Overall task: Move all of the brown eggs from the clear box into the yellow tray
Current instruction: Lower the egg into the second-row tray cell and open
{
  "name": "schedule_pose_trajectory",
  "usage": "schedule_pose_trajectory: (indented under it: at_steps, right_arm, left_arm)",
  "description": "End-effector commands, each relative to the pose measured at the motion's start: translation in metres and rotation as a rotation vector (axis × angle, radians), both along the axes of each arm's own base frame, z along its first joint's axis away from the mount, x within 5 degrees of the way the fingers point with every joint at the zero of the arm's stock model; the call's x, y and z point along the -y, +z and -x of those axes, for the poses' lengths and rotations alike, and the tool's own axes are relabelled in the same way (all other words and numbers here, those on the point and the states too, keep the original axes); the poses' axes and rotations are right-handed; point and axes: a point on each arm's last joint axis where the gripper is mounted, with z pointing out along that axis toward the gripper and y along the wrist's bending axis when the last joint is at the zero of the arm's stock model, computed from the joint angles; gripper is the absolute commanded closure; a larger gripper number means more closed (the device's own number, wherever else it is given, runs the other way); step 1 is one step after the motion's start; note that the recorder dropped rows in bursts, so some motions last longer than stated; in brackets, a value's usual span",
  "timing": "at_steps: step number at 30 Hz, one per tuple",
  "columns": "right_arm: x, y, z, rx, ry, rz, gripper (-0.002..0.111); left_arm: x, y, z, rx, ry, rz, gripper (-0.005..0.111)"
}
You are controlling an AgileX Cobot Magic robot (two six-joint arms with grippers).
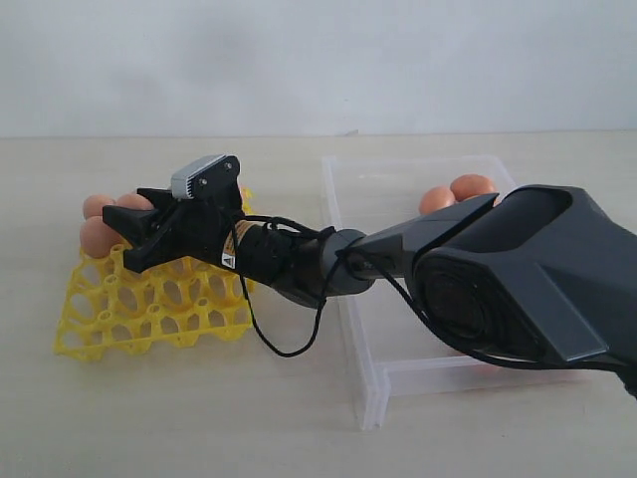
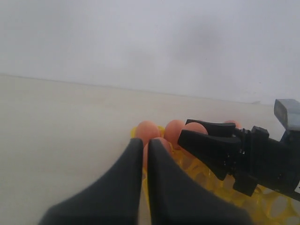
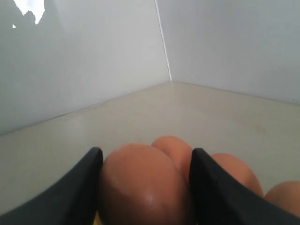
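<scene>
Exterior view, pale table (image 1: 199, 418), white wall (image 1: 299, 60), yellow tray (image 1: 149, 314)

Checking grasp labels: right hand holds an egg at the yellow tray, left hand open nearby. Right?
No. The left hand is shut and empty, as the left wrist view shows. The right hand does hold an egg at the yellow tray.

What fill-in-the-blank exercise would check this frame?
The right gripper grips one orange-brown oval egg over the ___ plastic lattice tray.
The left gripper, empty, is ___.
Two more eggs show in the ___ plastic box with low walls.
Missing: yellow; shut; clear.
</scene>
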Motion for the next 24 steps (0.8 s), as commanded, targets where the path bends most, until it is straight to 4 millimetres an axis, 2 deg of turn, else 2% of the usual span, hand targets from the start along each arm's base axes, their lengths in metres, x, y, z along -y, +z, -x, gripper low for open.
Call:
schedule_pose_trajectory:
  at_steps: [1, 24]
  right_arm:
    - [0.0036, -0.0034, -0.0030, -0.029, -0.017, 0.028, 0.108]
    - [0.0014, -0.0055, 0.0003, 0.021, 0.022, 0.086, 0.108]
  left_arm:
    - [0.0009, 0.0001, 0.0014, 0.009, -0.007, -0.002, 0.103]
    - [0.0009, 0.0001, 0.0014, 0.009, -0.007, -0.002, 0.103]
